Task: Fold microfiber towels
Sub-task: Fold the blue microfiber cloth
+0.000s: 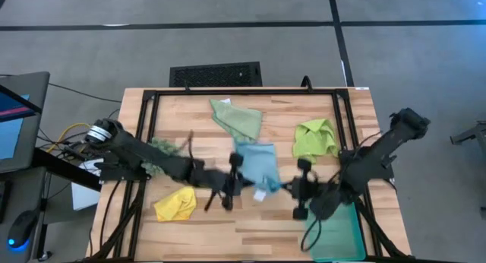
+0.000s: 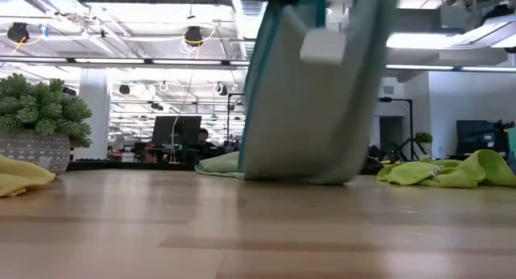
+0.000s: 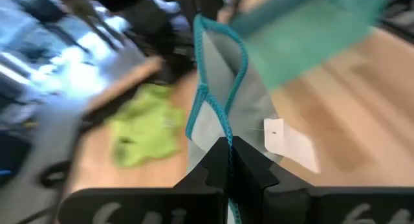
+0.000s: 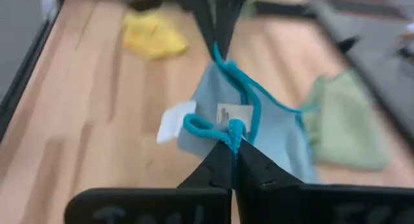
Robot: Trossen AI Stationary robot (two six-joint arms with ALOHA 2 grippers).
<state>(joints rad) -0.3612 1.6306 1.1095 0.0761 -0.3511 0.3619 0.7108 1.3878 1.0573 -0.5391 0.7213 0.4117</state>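
Note:
The light blue towel (image 1: 258,166) with a teal stitched hem hangs at the table's middle between my two grippers. My left gripper (image 1: 241,179) and my right gripper (image 1: 285,188) are both shut on its upper edge and face each other. A white tag (image 2: 322,45) dangles from the towel. The sage green towel (image 1: 237,118) lies crumpled behind it. The lime green towel (image 1: 315,139) lies at the right and the yellow towel (image 1: 175,204) at the near left, both bunched on the wood. My left gripper pinches the towel's teal stitched hem (image 3: 228,128) between its two shut fingers, coming slanting down from the table's left. The cloth hangs below the fingers and its lower edge (image 2: 298,176) reaches the table. My right gripper pinches a bunched loop of the same hem (image 4: 228,128) beside the small label, coming slanting down from the table's right. The cloth runs from it toward the other gripper, slack and folded on itself.
A teal plastic tray (image 1: 338,232) sits at the near right corner under my right arm. A dark green fuzzy clump (image 1: 163,149) stands in a pot (image 2: 36,150) at the left. A black frame (image 1: 152,103) runs along the table's edges.

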